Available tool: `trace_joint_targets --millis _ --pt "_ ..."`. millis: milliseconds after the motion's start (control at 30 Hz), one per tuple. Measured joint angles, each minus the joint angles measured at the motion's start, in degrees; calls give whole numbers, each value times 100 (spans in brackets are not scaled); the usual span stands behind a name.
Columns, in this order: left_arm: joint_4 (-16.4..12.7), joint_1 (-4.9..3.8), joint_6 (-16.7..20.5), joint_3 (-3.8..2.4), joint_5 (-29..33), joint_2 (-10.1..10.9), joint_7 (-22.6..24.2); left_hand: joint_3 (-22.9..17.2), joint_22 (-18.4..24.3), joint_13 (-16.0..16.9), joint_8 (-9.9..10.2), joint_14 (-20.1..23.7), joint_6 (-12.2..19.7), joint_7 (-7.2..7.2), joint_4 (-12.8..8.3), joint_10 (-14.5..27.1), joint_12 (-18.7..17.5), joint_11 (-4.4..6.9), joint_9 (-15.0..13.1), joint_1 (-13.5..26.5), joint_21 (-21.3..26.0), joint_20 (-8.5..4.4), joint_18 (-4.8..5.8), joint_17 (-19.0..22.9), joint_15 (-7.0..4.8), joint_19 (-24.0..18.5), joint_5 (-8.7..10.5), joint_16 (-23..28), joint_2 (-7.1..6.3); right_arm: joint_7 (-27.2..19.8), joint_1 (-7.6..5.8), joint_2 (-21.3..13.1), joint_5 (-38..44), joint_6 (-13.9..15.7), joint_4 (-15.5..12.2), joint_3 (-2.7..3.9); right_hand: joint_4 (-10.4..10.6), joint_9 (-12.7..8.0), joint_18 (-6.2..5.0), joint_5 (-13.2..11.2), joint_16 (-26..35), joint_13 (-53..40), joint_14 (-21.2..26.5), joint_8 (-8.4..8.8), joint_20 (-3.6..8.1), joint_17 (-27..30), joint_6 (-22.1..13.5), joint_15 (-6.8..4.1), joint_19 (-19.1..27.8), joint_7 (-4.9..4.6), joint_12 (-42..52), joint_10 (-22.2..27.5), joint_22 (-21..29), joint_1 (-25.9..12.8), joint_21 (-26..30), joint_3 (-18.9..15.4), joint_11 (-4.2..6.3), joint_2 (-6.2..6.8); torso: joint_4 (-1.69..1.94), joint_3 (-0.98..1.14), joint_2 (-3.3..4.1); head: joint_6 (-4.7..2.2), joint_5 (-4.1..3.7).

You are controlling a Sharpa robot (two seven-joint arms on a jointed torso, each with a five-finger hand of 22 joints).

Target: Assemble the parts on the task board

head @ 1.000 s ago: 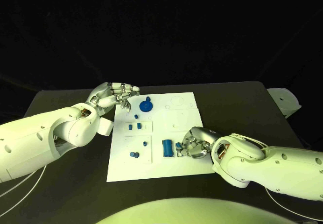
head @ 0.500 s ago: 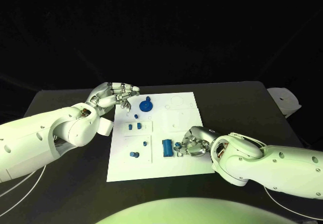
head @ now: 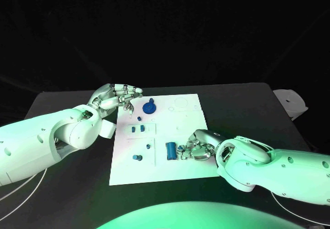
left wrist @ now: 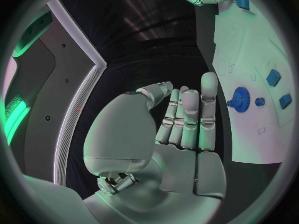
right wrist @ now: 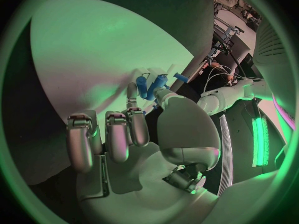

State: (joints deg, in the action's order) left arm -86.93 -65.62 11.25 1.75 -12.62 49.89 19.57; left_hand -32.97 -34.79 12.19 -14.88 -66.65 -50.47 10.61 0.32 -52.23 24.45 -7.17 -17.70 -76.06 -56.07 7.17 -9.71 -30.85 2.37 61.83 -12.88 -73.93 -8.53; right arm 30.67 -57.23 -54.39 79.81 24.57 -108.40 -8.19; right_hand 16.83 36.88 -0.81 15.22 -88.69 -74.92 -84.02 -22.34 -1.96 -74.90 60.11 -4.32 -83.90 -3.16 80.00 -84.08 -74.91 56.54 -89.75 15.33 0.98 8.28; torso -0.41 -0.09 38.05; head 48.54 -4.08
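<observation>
The white task board (head: 180,125) lies mid-table. A blue gear (head: 149,108) sits near its far left corner, and small blue parts (head: 138,128) stand in the left column. A blue cylinder (head: 170,150) lies near the front. My right hand (head: 197,147) hovers over the board just right of the cylinder. Its thumb and a finger pinch a small blue part (head: 182,148); the right wrist view shows that part (right wrist: 151,88) at the fingertips. My left hand (head: 117,97) hovers at the board's far left corner, fingers apart and holding nothing. The left wrist view shows the gear (left wrist: 239,99) beyond the straight fingers (left wrist: 190,117).
A white object (head: 291,103) sits at the table's right edge. More small blue parts (head: 137,157) lie at the board's near left. Bare black table (head: 247,109) surrounds the board.
My right hand has edged slightly left toward the blue cylinder, with the small blue part at its fingertips. The left hand has not moved.
</observation>
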Motion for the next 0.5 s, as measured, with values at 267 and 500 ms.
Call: trace_joint_targets --millis 267,500 --pt "0 0 -1 0 -1 3 -3 0 0 0 0 0 0 0 0 0 0 0 0 0 0 0 0 0 0 0 0 0 0 0 2 -73 70 5 -55 0 0 23 0 157 0 0 0 -9 0 -5 20 0 0 20 49 4 0 -66 0 -32 4 -66 -2 0 -1 -2 5" --pt "1 0 -1 0 -2 4 -5 0 0 -5 0 0 0 0 0 0 0 0 1 0 0 0 0 0 0 0 0 0 0 0 2 -89 131 -12 -41 0 -127 39 0 550 -25 1 -1 -49 42 -4 46 -41 -2 46 199 5 1 604 0 225 47 -302 -3 0 -1 -4 -16"
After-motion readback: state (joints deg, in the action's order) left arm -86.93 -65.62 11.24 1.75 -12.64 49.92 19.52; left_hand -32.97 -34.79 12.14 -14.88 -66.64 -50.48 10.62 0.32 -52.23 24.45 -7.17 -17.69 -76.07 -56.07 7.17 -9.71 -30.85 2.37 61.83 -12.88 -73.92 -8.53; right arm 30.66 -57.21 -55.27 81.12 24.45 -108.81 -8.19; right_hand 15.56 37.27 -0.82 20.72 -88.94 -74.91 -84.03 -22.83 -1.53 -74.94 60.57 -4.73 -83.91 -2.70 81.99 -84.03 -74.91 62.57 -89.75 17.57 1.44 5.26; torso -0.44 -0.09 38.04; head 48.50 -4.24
